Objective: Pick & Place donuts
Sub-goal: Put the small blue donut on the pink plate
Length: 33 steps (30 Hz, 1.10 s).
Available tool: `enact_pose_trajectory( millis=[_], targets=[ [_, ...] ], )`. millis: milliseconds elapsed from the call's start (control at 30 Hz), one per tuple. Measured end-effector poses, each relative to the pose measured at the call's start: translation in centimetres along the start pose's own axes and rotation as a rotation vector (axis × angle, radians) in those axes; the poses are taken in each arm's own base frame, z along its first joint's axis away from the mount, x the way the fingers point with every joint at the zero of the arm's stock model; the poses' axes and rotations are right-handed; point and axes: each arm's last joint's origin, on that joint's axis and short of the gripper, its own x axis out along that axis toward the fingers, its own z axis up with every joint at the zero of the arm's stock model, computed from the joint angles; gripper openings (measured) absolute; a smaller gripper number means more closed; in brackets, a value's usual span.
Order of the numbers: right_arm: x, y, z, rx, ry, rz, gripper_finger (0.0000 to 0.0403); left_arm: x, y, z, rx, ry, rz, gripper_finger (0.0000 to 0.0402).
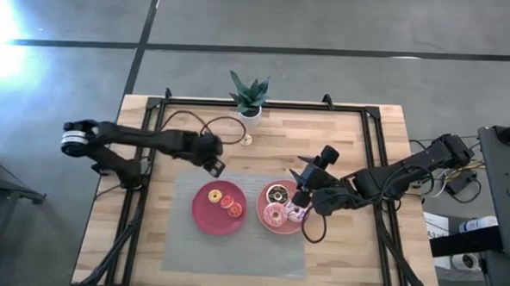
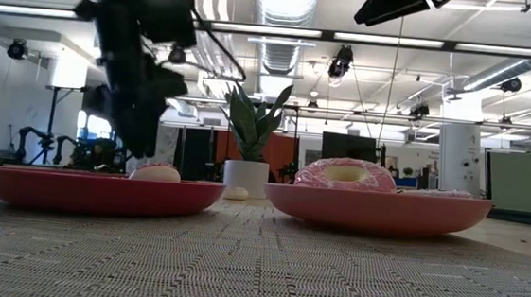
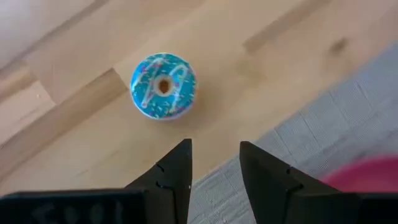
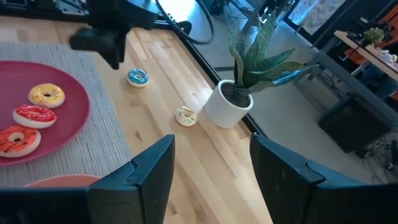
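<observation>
**Blue mini donut: handling and grip point**

The left gripper [image 3: 214, 165] hangs above the bare wood just beyond the far left corner of the grey woven mat [image 1: 181, 248], fingers spread and empty. Directly ahead of the fingertips lies the tiny blue ring donut with pale icing lines [image 3: 163, 86], flat on the light wooden table [image 1: 353, 268], well apart from any other item.

The donut appears light and small; judged a rigid or slightly yielding toy. Its rounded, glossy rim may slip sideways under an off-centre pinch. Recommended hold: straddle the ring across its full width, pads on opposite outer edges, low near the table.

The right gripper [image 4: 211, 168] hovers over the right round pink-red plate [image 1: 265, 219], fingers spread, holding nothing. That plate carries the pink-iced [image 1: 275, 215] and chocolate-brown [image 1: 278, 194] larger donuts. The left round pink-red plate [image 1: 202, 217] carries small donuts. A cream mini donut [image 4: 185, 116] lies near the white-potted green plant [image 4: 229, 102].
</observation>
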Motion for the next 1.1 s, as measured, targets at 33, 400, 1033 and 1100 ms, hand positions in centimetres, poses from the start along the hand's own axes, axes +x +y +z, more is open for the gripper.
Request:
enact_pose_trajectory(
  millis=[33, 400, 1033, 1100],
  targets=[
    [0.0, 0.0, 0.0, 0.009, 0.000, 0.000, 0.0201, 0.2, 0.0, 0.4, -0.018, 0.012, 0.004, 0.0108],
    [0.0, 0.0, 0.1, 0.043, -0.001, 0.001, 0.0201, 1.1, -0.5, 4.4, 0.071, 0.090, 0.155, 0.0108],
    [0.0, 0.0, 0.0, 0.095, 0.001, 0.002, 0.0201, 3.1, 7.4, 8.0, -0.041, 0.251, -0.134, 0.0108],
    [0.0, 0.0, 0.0, 0.094, 0.001, 0.002, 0.0201, 3.9, 7.6, 7.5, -0.031, 0.279, -0.141, 0.0108]
  ],
)
